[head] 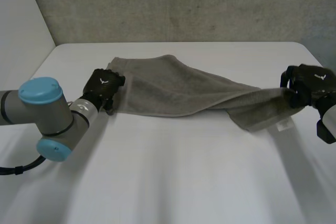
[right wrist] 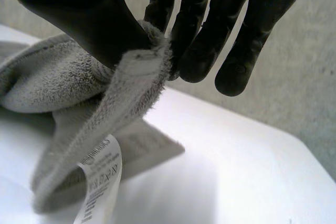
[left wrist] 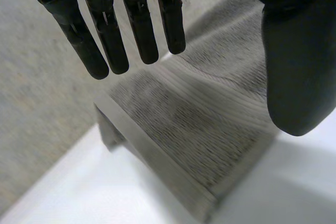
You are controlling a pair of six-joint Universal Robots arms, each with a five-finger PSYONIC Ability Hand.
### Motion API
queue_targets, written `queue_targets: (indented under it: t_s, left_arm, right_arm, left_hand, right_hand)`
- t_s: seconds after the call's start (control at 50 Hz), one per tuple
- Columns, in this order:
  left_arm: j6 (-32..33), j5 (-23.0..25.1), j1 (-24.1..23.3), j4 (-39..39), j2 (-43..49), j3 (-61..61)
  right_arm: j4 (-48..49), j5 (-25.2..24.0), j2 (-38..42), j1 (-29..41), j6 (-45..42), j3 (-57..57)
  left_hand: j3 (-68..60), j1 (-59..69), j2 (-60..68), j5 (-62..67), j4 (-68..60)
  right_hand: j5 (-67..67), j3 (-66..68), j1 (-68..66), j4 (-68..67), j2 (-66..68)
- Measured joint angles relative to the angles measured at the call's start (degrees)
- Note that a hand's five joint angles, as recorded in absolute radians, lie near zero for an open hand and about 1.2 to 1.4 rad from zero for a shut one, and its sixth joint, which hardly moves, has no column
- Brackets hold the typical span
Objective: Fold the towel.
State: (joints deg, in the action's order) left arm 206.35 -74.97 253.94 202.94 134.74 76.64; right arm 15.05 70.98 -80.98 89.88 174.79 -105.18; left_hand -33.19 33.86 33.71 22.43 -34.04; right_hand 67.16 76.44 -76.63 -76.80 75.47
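Folding the towel (head: 173,90) at this stage appears to mean carrying its right end across to its left end.

**Hand states**
- The right hand (head: 310,85) pinches the towel's right end between thumb and fingers (right wrist: 197,51). The pinch sits on the hemmed edge, and a white label (right wrist: 100,182) hangs just below it.
- The left hand (head: 104,88) is spread, with straight fingers (left wrist: 139,30) set apart from the thumb (left wrist: 294,61). It holds nothing.

**Position of the towel**
- The towel lies across the far half of the white table (head: 173,182), stretched between the two hands.
- Its left part rests flat. The left end lies under the left palm, with the fingertips over the middle of the left edge. Whether they touch the cloth cannot be told.
- The right end is raised off the table and bunched, sagging from the pinch down to the surface.

**Recommended procedure**
1. Anchor the left end first: press it down or grip its corner, so the cloth does not slide during the pull.
2. Move the right end toward the left hand in a low arc.
3. Lay edge on edge before letting go.

**Caution**
The right end is probably held at one point only, so it may twist or land narrow. Flatten it after it is laid down.
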Motion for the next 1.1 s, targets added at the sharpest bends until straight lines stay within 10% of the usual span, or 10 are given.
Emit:
queue_targets:
  t_s: [1.1]
  left_arm:
    - [-7.76,4.38,-4.0,-14.06,16.05,-27.9]
  right_arm:
    - [0.92,0.03,8.53,0.73,-3.36,1.43]
  left_hand:
    - [-5.82,5.08,5.22,6.67,-4.91]
  right_hand:
    - [0.0,0.0,0.0,0.0,0.0]
